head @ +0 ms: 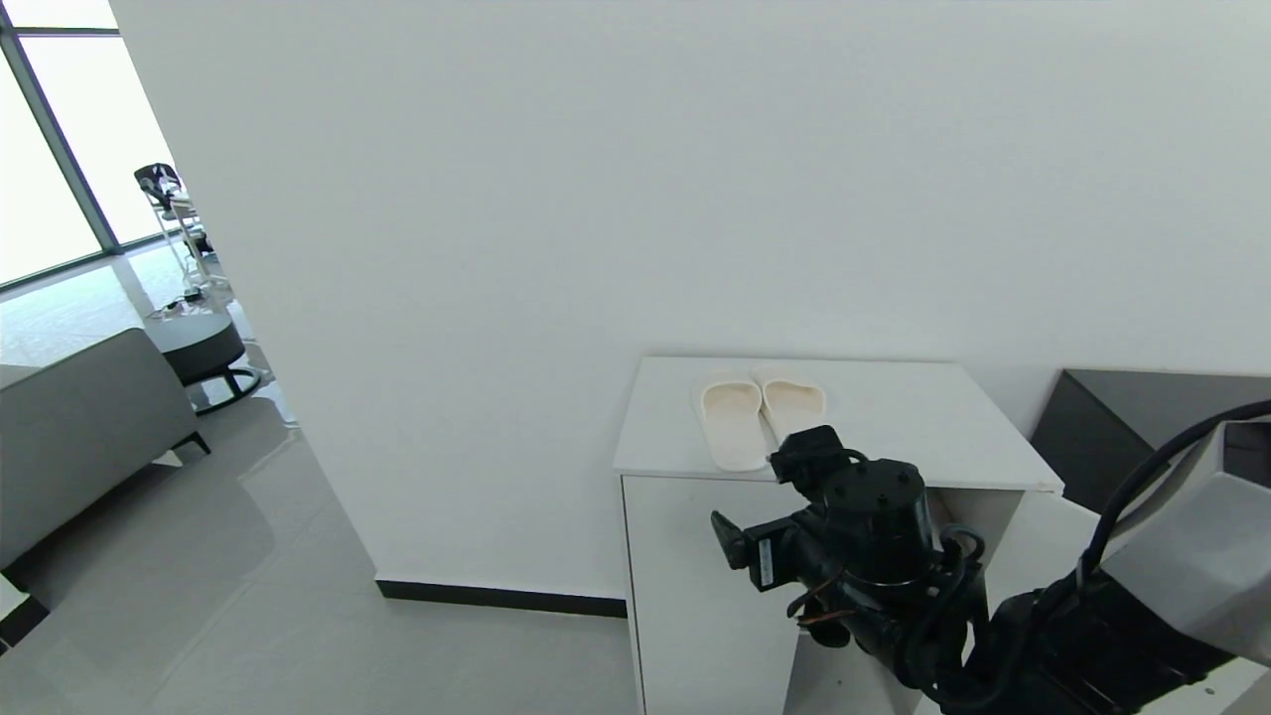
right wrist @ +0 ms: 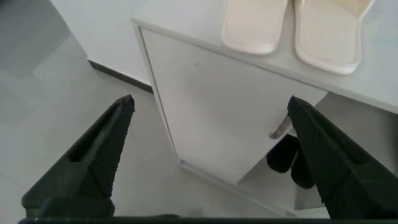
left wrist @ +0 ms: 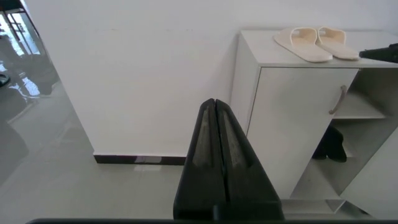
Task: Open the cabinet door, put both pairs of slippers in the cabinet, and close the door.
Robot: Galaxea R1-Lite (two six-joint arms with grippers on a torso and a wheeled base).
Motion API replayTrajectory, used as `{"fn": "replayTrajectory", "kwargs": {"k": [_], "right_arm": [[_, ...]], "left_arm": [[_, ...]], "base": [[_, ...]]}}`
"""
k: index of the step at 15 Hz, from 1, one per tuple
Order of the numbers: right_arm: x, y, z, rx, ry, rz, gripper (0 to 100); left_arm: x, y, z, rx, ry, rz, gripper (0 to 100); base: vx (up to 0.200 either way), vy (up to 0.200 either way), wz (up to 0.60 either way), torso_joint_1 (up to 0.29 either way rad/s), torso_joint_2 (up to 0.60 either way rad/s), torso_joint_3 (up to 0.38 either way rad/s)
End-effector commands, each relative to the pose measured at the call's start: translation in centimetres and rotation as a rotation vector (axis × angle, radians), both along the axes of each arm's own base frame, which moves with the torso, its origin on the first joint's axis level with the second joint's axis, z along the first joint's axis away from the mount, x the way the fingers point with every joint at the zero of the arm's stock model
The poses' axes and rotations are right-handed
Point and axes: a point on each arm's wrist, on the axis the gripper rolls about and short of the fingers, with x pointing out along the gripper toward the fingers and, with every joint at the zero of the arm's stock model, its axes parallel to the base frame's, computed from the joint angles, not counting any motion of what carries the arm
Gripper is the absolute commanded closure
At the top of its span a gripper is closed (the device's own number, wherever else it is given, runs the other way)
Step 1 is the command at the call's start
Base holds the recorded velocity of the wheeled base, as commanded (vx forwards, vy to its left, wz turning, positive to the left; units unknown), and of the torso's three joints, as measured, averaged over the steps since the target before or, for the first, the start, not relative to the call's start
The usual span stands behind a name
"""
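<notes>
White cabinet (head: 894, 417), door (head: 695, 596) open, cream slippers (head: 735, 417) atop

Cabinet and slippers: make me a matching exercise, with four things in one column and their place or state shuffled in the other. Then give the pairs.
1. cream slippers
2. dark slippers
3. left gripper
4. right gripper

A. open
B. on top of the cabinet
C. shut
D. on a shelf inside the cabinet

Pairs: 1-B, 2-D, 3-C, 4-A
</notes>
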Motion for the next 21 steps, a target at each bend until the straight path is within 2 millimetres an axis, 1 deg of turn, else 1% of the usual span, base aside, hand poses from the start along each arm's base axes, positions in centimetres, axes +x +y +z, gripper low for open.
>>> {"fn": "replayTrajectory", "kwargs": {"k": [1, 3, 5, 6, 8, 11, 13, 16, 18, 21], "right_arm": [[0.1, -0.1, 0.7, 0.017, -0.017, -0.009, 0], [0.6, 0.1, 1.0, 0.000, -0.003, -0.030, 0], [1.5, 0.4, 1.8, -0.034, -0.007, -0.163, 0], [1.9, 0.6, 2.2, -0.012, -0.007, -0.199, 0], [2.5, 0.2, 1.8, -0.019, 0.005, -0.225, 0], [3.1, 0.3, 1.1, -0.031, 0.015, -0.233, 0], [3.8, 0.4, -0.4, -0.053, 0.037, -0.244, 0], [5.2, 1.3, -2.8, -0.034, 0.065, -0.265, 0], [6.1, 1.3, -3.7, -0.034, 0.067, -0.279, 0], [8.2, 1.7, -4.6, -0.017, 0.054, -0.306, 0]], "left_arm": [[0.0, 0.0, 0.0, 0.000, 0.001, 0.000, 100], [0.0, 0.0, 0.0, 0.000, 0.001, 0.000, 100], [0.0, 0.0, 0.0, 0.000, 0.001, -0.001, 100], [0.0, 0.0, 0.0, 0.000, 0.001, -0.001, 100], [0.0, 0.0, 0.0, 0.000, 0.001, -0.001, 100], [0.0, 0.0, 0.0, 0.000, 0.003, -0.001, 100], [0.0, 0.0, 0.0, 0.000, 0.003, -0.001, 100], [0.0, 0.0, 0.0, -0.003, 0.001, 0.000, 100], [0.0, 0.0, 0.0, -0.003, 0.003, -0.001, 100], [0.0, 0.0, 0.0, 0.000, 0.003, 0.000, 100]], "base": [[0.000, 0.000, 0.00, 0.000, 0.00, 0.000], [0.000, 0.000, 0.00, 0.000, 0.00, 0.000], [0.200, 0.000, 0.00, 0.005, 0.00, 0.002], [0.200, 0.000, 0.00, -0.012, -0.01, 0.002], [0.200, 0.000, 0.00, 0.000, 0.00, 0.000], [0.200, 0.000, 0.00, 0.010, 0.00, 0.001], [0.200, 0.000, 0.00, 0.005, 0.00, 0.005], [0.200, 0.000, 0.00, 0.004, 0.00, 0.001], [0.200, 0.000, 0.00, 0.002, 0.00, 0.002], [0.000, 0.000, 0.00, 0.000, 0.00, 0.000]]}}
